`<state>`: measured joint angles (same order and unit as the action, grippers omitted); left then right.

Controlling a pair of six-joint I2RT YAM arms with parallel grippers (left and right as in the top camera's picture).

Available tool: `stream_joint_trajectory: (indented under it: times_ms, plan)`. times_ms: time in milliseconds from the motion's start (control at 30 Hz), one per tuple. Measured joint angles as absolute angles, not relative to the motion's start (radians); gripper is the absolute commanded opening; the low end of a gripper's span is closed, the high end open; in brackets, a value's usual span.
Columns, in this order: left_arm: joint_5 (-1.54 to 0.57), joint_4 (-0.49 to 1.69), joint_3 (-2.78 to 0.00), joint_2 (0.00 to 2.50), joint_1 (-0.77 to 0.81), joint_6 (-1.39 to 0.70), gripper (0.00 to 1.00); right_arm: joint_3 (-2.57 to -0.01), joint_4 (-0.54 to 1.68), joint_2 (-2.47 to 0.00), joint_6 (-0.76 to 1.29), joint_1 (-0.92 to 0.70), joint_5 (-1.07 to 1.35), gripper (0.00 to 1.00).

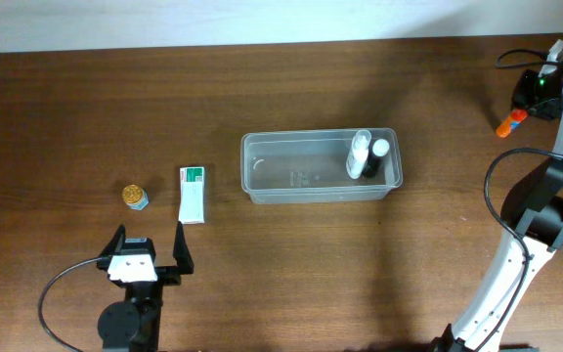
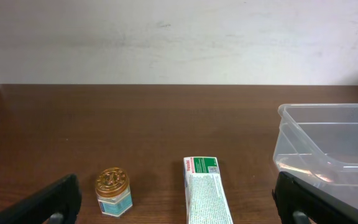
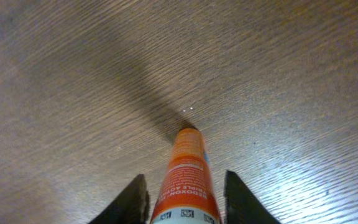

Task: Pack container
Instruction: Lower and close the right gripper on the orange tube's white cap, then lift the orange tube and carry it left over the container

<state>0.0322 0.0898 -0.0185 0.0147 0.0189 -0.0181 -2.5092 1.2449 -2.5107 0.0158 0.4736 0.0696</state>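
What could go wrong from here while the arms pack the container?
The orange tube sits between the fingers of the right gripper, tip at the table; the hold looks uncertain, so it may slip on the way to the container. The clear bottle and white-capped black bottle crowd the container's right end; the tube could knock them.

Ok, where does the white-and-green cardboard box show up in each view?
Overhead: the white-and-green cardboard box lies left of centre, left of the clear plastic container.
Left wrist: bottom centre, cut by the lower edge.
Right wrist: not in it.
Shared landmark: the small gold-lidded jar, just left of the box.
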Motion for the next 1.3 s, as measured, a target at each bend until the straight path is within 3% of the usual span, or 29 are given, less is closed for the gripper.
stream_joint_trajectory:
  times_ms: [400,467,867,1300]
  plan:
    - [0.032,0.09,-0.019,0.015,0.019,-0.018,1.0,-2.509,1.241,-2.511,0.014,0.474,0.07,0.23]
    - [0.032,0.089,-0.019,0.015,0.019,-0.018,0.99,-2.509,1.244,-2.511,0.015,0.474,0.07,0.16]
    - [0.032,0.09,-0.019,0.015,0.019,-0.018,0.99,-2.516,1.289,-2.511,0.015,0.474,0.078,0.17]
    - [0.032,0.09,-0.019,0.015,0.019,-0.019,0.99,-2.573,1.476,-2.441,0.063,0.476,0.268,0.17]
